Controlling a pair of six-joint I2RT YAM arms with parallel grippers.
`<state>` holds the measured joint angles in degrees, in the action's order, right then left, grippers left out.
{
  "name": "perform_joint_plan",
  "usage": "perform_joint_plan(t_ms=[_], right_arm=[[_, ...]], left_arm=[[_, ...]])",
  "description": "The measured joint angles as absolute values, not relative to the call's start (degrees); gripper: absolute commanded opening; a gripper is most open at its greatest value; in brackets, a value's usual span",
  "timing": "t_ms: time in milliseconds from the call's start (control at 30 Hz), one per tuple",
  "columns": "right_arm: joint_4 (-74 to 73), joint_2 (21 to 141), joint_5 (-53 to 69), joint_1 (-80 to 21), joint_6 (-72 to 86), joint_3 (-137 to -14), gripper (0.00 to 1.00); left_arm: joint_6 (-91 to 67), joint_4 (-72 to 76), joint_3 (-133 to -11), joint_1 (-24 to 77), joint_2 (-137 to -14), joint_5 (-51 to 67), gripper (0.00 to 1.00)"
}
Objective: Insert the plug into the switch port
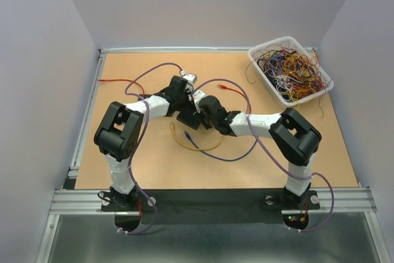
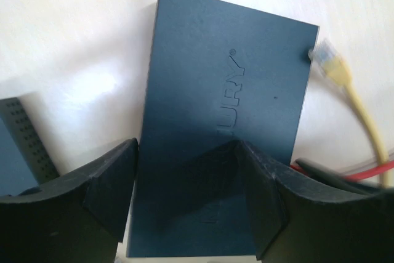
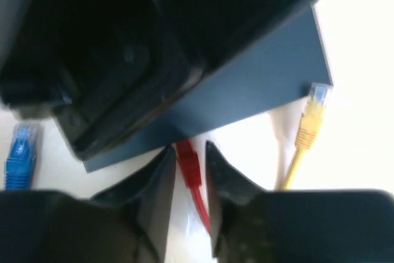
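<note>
The switch (image 2: 228, 60) is a flat dark blue box lying on the table, also seen in the right wrist view (image 3: 246, 90). My left gripper (image 2: 186, 146) stands open over it. One finger is at the box's left edge and the other is above its top face. A red plug (image 3: 189, 164) pokes into the switch's near edge, its red cable trailing back. My right gripper (image 3: 189, 149) straddles that plug with its jaws slightly apart and a thin gap beside the plug. From above, both grippers meet at the switch (image 1: 188, 118).
A loose yellow plug (image 3: 313, 112) lies by the switch's corner, and a blue plug (image 3: 21, 152) lies at the left. A second dark perforated box (image 2: 18, 146) sits beside the switch. A white bin (image 1: 263, 77) of tangled cables stands at the back right. Purple cables loop around the arms; yellow and blue cables lie on the table.
</note>
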<state>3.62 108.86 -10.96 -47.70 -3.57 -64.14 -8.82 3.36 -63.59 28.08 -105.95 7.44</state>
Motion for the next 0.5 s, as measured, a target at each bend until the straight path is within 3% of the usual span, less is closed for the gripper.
perform_joint_plan(t_ms=[133, 233, 500], right_arm=[[10.41, 103.42, -11.29, -47.99, -2.98, -60.2, 0.54], [13.63, 98.3, -12.99, -47.9, -2.87, -57.63, 0.61], [18.15, 90.13, -11.33, -48.77, -0.6, -54.33, 0.63]], left_arm=[[-9.17, 0.73, -63.68, 29.36, -105.62, 10.39, 0.72], [-9.41, -1.72, -63.7, 30.0, -105.19, 12.62, 0.72], [-10.57, -3.79, -63.72, 30.11, -105.08, 15.38, 0.73]])
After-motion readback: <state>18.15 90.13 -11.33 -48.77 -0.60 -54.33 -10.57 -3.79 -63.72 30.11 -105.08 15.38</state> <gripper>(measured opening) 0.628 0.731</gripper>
